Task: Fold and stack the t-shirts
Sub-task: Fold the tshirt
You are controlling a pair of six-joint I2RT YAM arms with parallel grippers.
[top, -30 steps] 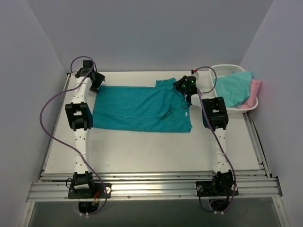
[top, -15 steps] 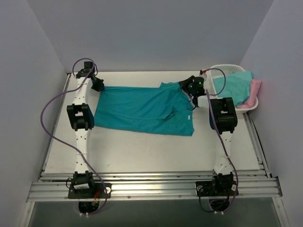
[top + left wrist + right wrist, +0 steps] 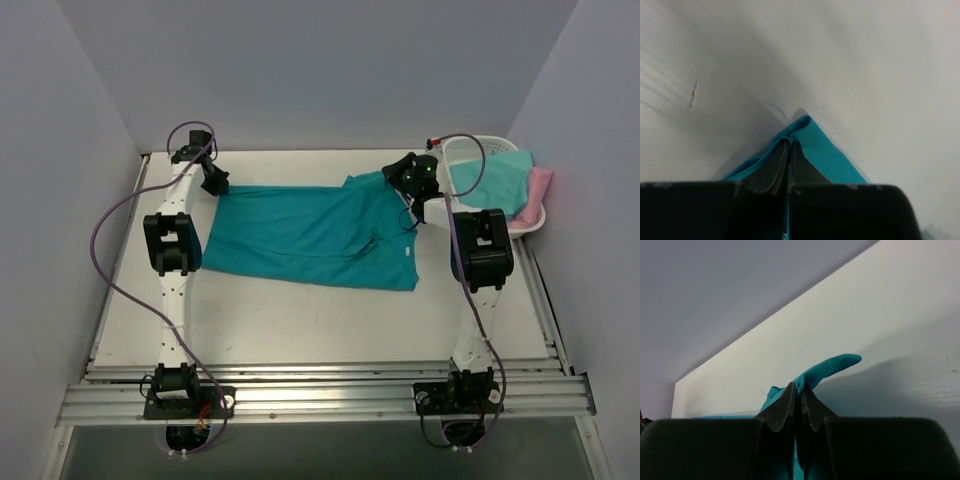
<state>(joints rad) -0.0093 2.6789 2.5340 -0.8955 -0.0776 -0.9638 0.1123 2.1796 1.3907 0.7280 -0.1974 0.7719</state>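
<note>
The deep teal t-shirt (image 3: pixel 300 232) lies spread across the back half of the white table (image 3: pixel 300 320). My left gripper (image 3: pixel 214 184) is shut on its far left corner (image 3: pixel 812 145), the cloth pinched between the fingers. At the far right, my right gripper (image 3: pixel 400 180) is shut on the shirt's upper right edge, and a teal flap (image 3: pixel 832 366) sticks out past the fingertips. A lighter aqua t-shirt (image 3: pixel 495 182) and a pale pink one (image 3: pixel 538 190) lie in the white basket (image 3: pixel 470 148) at the back right.
The basket stands against the right wall, just behind the right arm's elbow. Grey walls close in the table on three sides. Purple cables loop from both arms over the table's edges.
The left gripper has closed on the shirt's far left corner. Both grippers have shifted right, dragging the teal shirt to the right.
</note>
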